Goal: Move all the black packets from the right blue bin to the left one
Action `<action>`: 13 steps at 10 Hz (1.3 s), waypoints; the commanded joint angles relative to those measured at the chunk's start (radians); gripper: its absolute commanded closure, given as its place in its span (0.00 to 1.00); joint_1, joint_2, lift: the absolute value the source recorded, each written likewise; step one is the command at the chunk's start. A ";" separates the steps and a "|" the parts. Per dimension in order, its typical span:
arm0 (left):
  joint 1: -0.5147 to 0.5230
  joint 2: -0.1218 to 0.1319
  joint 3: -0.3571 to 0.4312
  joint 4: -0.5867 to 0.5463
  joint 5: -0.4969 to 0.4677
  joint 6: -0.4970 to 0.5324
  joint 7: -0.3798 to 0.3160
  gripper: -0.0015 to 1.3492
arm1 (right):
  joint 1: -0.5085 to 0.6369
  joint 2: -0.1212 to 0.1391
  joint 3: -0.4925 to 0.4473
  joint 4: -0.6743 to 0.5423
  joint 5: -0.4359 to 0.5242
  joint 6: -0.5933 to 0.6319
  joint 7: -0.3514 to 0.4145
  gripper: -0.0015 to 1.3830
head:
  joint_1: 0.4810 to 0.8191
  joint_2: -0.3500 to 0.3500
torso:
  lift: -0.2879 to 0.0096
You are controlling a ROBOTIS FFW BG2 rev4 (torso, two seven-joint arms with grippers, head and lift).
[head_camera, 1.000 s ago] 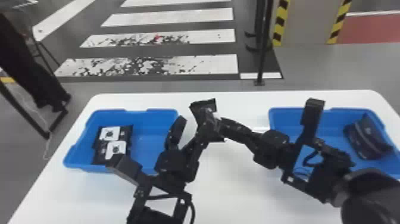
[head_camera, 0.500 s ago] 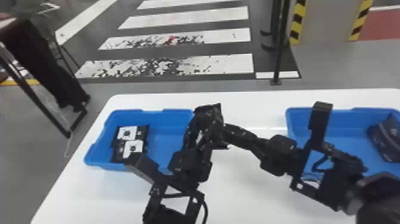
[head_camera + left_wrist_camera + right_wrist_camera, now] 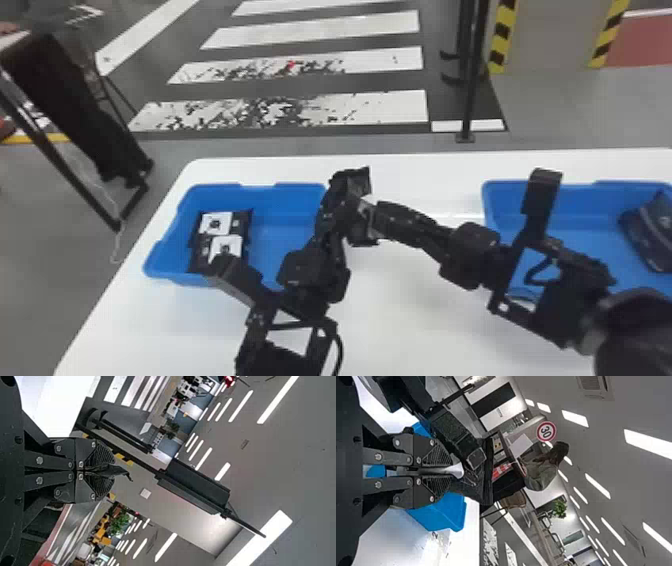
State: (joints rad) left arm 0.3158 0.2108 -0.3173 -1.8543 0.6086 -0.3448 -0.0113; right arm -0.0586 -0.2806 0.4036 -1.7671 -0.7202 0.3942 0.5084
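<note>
In the middle of the head view, a black packet [image 3: 361, 184] is up over the white table [image 3: 425, 315], between the left gripper [image 3: 345, 197] and the right gripper [image 3: 374, 216]. In the left wrist view, the left gripper [image 3: 114, 471] has its two fingers pressed together on a thin, dark piece of the packet. In the right wrist view, the right gripper [image 3: 455, 471] is pinching a pale bit, which looks like part of that same packet. At the left of the head view, the left bin [image 3: 280, 230] has two black packets [image 3: 243, 222] in it, one right by the other. Each has a white label [image 3: 216, 223] with a small dark mark, too small to make out. At the right edge, the right bin [image 3: 575, 212] has a dark packet [image 3: 650, 232] leaning on its side wall.
</note>
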 commanded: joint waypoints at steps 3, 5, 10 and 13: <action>-0.051 -0.041 0.238 0.123 -0.321 -0.036 0.054 0.90 | 0.012 0.003 -0.049 0.048 -0.006 -0.080 0.024 0.04 | 0.63 0.84 | 0.40; -0.075 -0.057 0.405 0.152 -0.680 0.040 0.143 0.90 | 0.044 0.012 -0.136 0.031 0.064 -0.087 0.025 0.08 | 0.63 0.92 | 0.40; -0.031 -0.054 0.349 0.174 -0.557 -0.031 0.168 0.10 | 0.220 0.058 -0.455 -0.266 0.381 0.013 -0.122 0.09 | 0.63 0.81 | 0.40; 0.035 -0.039 0.240 0.057 -0.317 -0.112 0.123 0.16 | 0.353 0.077 -0.521 -0.536 0.515 0.190 -0.332 0.09 | 0.63 0.63 | 0.40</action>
State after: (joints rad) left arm 0.3330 0.1675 -0.0588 -1.7603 0.2545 -0.4539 0.1123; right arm 0.2701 -0.2099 -0.1051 -2.2490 -0.2454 0.5432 0.1817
